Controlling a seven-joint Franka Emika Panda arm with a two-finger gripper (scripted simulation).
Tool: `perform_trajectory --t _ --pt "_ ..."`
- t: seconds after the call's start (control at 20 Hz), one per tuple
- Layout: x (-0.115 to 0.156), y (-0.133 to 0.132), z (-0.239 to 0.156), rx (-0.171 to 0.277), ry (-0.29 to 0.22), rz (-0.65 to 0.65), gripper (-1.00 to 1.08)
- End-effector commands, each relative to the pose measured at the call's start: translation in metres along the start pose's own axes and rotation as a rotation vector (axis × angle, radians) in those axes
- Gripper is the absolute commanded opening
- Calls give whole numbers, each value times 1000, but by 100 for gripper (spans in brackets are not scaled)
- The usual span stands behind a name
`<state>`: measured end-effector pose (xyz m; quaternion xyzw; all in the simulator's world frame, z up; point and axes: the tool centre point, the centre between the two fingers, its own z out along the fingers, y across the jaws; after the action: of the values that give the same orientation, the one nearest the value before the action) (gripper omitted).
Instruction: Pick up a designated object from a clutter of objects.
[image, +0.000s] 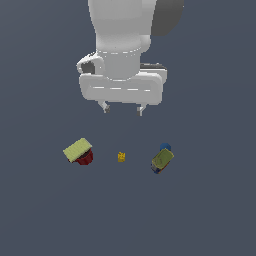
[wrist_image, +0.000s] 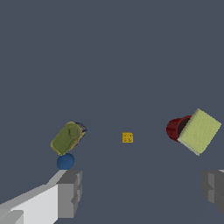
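The can (image: 162, 160) with an olive-green top and blue label lies on the grey floor at the exterior view's right; it also shows in the wrist view (wrist_image: 67, 138). A small blue ball (image: 165, 147) touches its far side, also seen in the wrist view (wrist_image: 65, 161). My gripper (image: 123, 108) hangs open and empty well above the floor, over the space behind the tiny yellow piece (image: 121, 157). Its grey fingers (wrist_image: 70, 193) frame the wrist view.
A yellow-green flat box (image: 77, 149) leans on a dark red cup (image: 85, 158) at the exterior view's left; both show in the wrist view, the box (wrist_image: 200, 131) and the cup (wrist_image: 177, 128). The yellow piece (wrist_image: 127, 138) lies between the can and the cup.
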<state>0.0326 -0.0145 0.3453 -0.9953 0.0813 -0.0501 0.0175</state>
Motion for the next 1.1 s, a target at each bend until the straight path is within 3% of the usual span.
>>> perform_trajectory --t 0.0,1.05 --pt "1 -6 8 -2 -4 24 100" --pt "3 -86 127 -33 -49 366 100"
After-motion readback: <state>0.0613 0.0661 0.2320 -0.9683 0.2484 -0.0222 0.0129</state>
